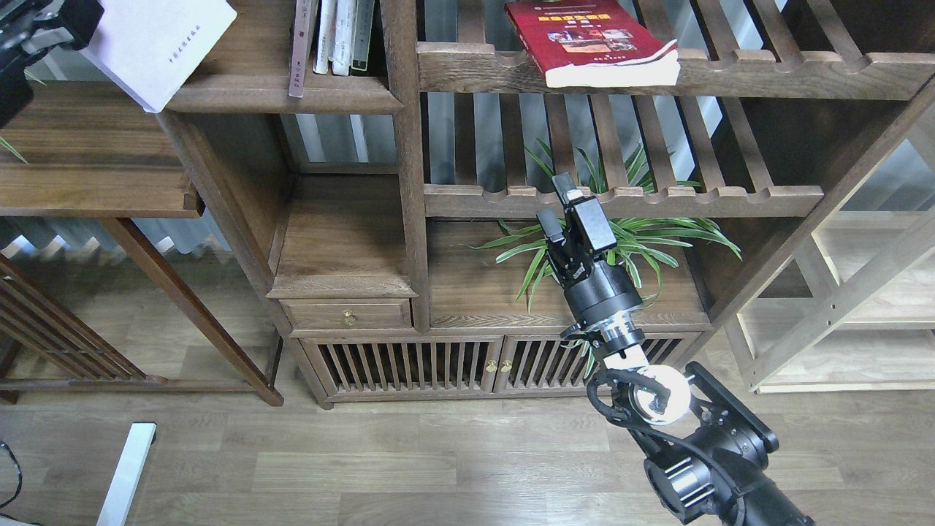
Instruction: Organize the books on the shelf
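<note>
1. The right gripper (pixel 559 208) stands raised in front of the bookcase, its fingers pointing up and apart with nothing between them, so it is released and empty.
2. Just behind and around that gripper spread the leaves of a green plant (pixel 643 237), which sits in a lower compartment.
3. Up and slightly to the right of the right gripper, well apart from it, the red book (pixel 584 36) lies flat on a slatted rack (pixel 767 73), its page edge overhanging the scalloped front rail.
4. The left gripper (pixel 33 33) is at the top left corner, dark and partly cut off; I cannot tell whether it is clenched or released.
5. The white book (pixel 157 44) is tilted right beside the left gripper, touching or overlapping it, its lower corner hanging past the moulded edge of the shelf (pixel 292 95).
6. Further right of the left gripper on that shelf, thin upright books (pixel 336 36) stand together.
</note>
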Tool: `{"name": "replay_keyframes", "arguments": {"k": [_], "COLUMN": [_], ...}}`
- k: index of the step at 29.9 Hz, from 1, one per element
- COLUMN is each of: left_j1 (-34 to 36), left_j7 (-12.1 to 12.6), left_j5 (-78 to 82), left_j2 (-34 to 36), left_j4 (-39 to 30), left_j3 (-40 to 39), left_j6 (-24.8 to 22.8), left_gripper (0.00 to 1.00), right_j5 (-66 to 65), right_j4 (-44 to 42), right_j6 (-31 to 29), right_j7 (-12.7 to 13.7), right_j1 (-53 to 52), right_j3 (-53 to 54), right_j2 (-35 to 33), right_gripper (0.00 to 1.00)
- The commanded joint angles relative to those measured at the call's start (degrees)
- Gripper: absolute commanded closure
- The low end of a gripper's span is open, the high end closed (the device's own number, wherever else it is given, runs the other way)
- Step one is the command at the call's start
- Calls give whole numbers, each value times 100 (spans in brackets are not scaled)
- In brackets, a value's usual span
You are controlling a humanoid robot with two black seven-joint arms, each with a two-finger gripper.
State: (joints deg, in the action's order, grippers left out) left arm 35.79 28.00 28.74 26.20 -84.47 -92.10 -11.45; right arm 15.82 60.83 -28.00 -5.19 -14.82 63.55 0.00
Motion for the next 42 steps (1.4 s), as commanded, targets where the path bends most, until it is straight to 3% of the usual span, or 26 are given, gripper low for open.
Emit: {"name": "replay_keyframes", "arguments": {"k": [1,24,42], "left_j1": [156,2045,2178], "left_j7": [0,0,0], "left_j5": [0,26,0], "left_j2": [0,-308,-387], "left_j4": [211,1995,2241], "left_j3": [148,1493,1590], "left_j6": [11,55,38], "left_gripper": [96,96,94], "right_j5": [0,79,106], "right_j4": [8,17,17], "right_j6": [0,0,0], "right_j7": [0,0,0], "right_j1": [-3,14,58], "right_j3": [8,87,96], "right_j2": [0,0,0], "right_gripper": [2,2,2]}}
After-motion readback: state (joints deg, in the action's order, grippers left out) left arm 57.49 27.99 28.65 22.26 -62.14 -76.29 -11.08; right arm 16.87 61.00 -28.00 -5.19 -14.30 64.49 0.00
